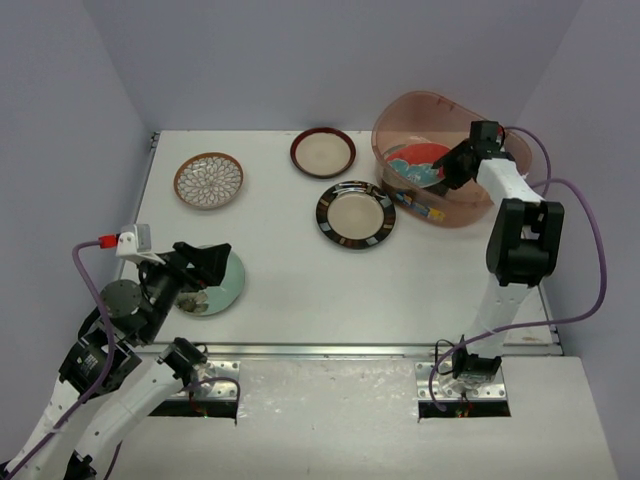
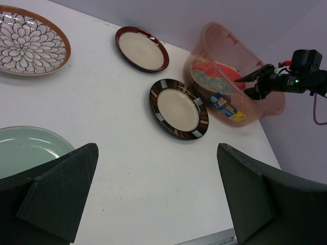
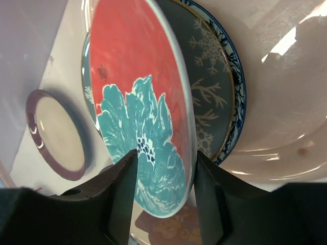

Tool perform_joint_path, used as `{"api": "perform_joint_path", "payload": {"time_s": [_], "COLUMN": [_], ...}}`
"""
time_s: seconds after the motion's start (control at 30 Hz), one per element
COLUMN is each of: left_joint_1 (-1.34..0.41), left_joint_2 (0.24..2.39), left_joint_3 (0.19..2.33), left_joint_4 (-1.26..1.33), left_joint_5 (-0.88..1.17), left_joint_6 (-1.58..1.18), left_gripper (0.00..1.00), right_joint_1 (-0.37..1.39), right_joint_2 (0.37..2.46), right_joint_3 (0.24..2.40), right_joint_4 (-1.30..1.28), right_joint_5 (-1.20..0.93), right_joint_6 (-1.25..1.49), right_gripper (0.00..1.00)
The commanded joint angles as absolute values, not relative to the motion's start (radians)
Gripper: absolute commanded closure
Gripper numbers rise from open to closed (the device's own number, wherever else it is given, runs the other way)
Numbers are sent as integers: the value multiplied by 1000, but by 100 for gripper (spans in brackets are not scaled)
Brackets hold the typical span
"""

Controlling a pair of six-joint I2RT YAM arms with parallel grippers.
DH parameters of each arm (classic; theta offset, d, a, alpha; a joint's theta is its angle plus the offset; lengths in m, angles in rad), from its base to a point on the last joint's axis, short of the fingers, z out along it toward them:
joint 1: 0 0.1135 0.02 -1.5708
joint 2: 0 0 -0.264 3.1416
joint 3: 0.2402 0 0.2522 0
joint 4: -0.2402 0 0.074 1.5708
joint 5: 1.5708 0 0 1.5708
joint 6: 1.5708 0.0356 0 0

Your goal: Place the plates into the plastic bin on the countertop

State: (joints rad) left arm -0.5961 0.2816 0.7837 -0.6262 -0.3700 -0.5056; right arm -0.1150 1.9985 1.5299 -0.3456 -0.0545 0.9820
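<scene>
The plastic bin (image 1: 400,112) stands at the back right of the countertop (image 1: 290,270). Inside it a red-blue flower plate (image 3: 138,87) leans on edge against a grey plate (image 3: 207,87) and a blue-white one (image 3: 238,87). My right gripper (image 3: 166,171) reaches into the bin, its jaws apart on either side of the flower plate's lower rim. Out on the countertop lie the brown-white floral plate (image 1: 208,180), the dark-red rimmed plate (image 1: 322,152), the black-striped plate (image 1: 355,213) and the mint green plate (image 1: 228,285). My left gripper (image 2: 158,194) hangs wide open beside the mint plate (image 2: 25,148), holding nothing.
A small label (image 2: 227,107) sits on the bin's near wall. Purple walls close off the back and both sides. A metal strip (image 1: 330,350) runs along the countertop's front edge. The right arm's purple cable (image 1: 590,250) loops beyond the right edge.
</scene>
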Motion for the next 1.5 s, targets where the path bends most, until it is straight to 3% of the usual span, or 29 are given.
{"api": "perform_joint_path", "payload": {"time_s": [0.0,0.13,0.23,0.47,0.53,0.6,0.73,0.83,1.23,1.4,1.47], "left_joint_1": [-609,-612,-618,-623,-626,-626,-629,-634,-638,-638,-638], "left_joint_2": [264,257,253,253,253,255,251,249,261,283,290], "left_joint_3": [785,784,782,785,784,785,785,785,787,792,793], "left_joint_4": [-597,-597,-598,-601,-601,-601,-601,-601,-607,-622,-624], "left_joint_5": [-377,-379,-383,-388,-390,-388,-390,-393,-407,-425,-428], "left_joint_6": [-511,-512,-513,-517,-517,-517,-517,-517,-525,-537,-538], "left_gripper": [0,0,0,0,0,0,0,0,0,0,0], "right_joint_1": [-106,-99,-98,-73,-69,-68,-65,-50,121,233,236], "right_joint_2": [2043,2074,2130,2182,2183,2209,2207,2117,1737,1397,1213], "right_joint_3": [1605,1620,1687,1778,1794,1848,1899,1849,1797,1461,1163], "right_joint_4": [-375,-406,-485,-573,-575,-620,-724,-747,-681,-489,-264], "right_joint_5": [-87,-100,-124,-102,-114,-139,-87,26,164,47,-99], "right_joint_6": [949,931,922,884,871,861,874,900,770,751,796], "right_gripper": [53,46,36,31,25,12,9,1,1,1,1]}}
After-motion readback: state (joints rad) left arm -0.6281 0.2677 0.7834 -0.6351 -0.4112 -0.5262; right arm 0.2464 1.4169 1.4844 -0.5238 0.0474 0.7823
